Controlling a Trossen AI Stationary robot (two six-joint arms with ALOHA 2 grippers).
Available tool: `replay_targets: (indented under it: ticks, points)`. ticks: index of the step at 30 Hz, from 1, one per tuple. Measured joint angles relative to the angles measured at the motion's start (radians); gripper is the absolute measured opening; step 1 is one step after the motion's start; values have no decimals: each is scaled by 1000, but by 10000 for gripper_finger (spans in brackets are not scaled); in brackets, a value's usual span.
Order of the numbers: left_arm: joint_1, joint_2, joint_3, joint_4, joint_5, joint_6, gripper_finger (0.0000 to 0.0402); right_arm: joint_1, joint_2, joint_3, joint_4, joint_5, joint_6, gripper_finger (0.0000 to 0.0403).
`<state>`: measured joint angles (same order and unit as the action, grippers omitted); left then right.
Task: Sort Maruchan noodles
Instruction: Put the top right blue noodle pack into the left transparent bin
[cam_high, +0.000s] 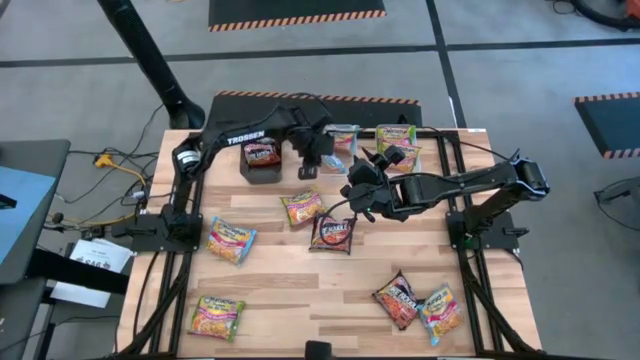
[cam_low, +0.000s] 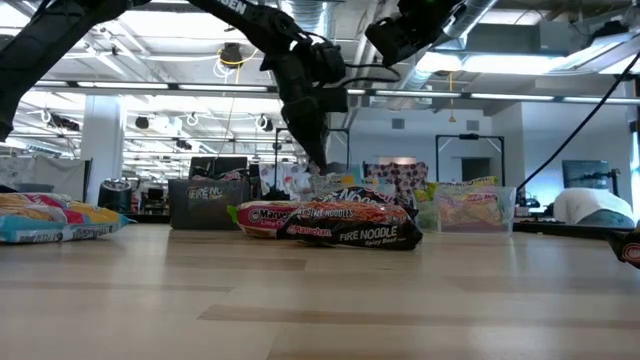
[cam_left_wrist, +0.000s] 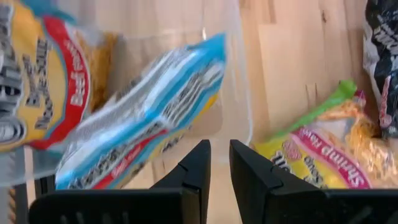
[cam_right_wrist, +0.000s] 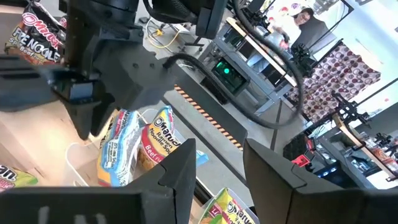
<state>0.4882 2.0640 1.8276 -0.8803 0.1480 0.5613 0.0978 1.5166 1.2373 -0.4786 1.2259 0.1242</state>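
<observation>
You had six noodle packets (cam_high: 231, 240) loose on tabletop (cam_high: 300, 290). Left gripper (cam_left_wrist: 220, 163) jaws narrow, holding nothing, over tub (cam_high: 341, 140). Right gripper (cam_right_wrist: 219, 163) jaws parted, empty.

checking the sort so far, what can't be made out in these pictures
- High view: the blue-edged packets in the clear tub are partly covered by the left hand.
- Low view: the clear tubs are partly hidden by the dark packet.
- Left wrist view: blue-edged packet blurred, label unreadable.
</observation>
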Motion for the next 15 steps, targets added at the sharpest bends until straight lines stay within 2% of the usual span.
replay_targets:
  ticks: [15]
  points:
    - [-62,11,1,42,-20,2,45,0,0,0,0,0,1,157]
